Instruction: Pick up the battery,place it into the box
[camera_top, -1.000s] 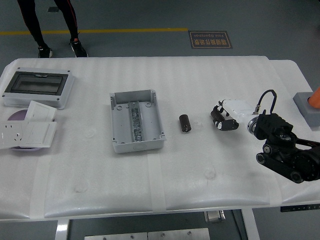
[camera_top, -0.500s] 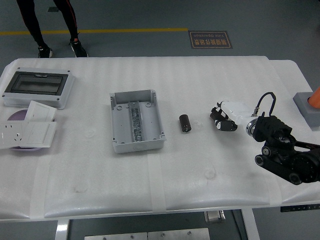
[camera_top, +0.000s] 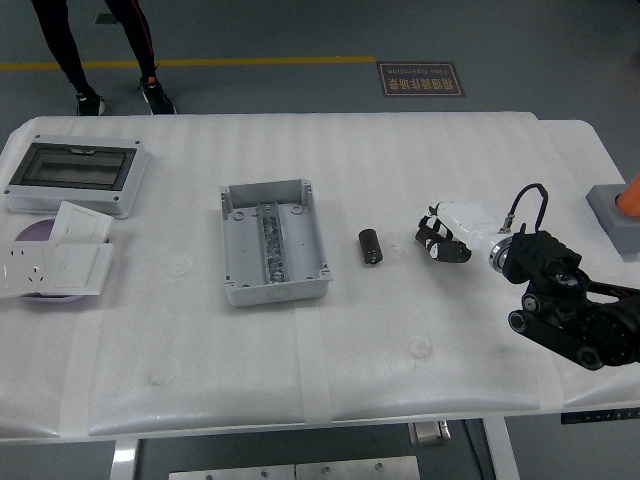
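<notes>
Compared with the earlier frames, the right hand (camera_top: 440, 240) has shifted slightly leftward over the bench (camera_top: 400, 160), toward the battery (camera_top: 371, 246). Its white palm sits above dark fingers (camera_top: 432, 245) that are curled inward and hold nothing; hand and battery remain apart, with bare bench surface between them. The black forearm enters from the lower right, a looped cable arching over the wrist. The battery, a short dark cylinder, lies on its side near the bench centre, just right of the box (camera_top: 273, 241). The box is an open grey enclosure with a metal rail running along its floor. At far left lie a grey cover with a dark window (camera_top: 75, 176) and, below it, white socket plates (camera_top: 55, 258). A grey block (camera_top: 612, 217) sits on the bench near its right edge. A person's legs (camera_top: 100, 50) stand on the floor past the far edge.
</notes>
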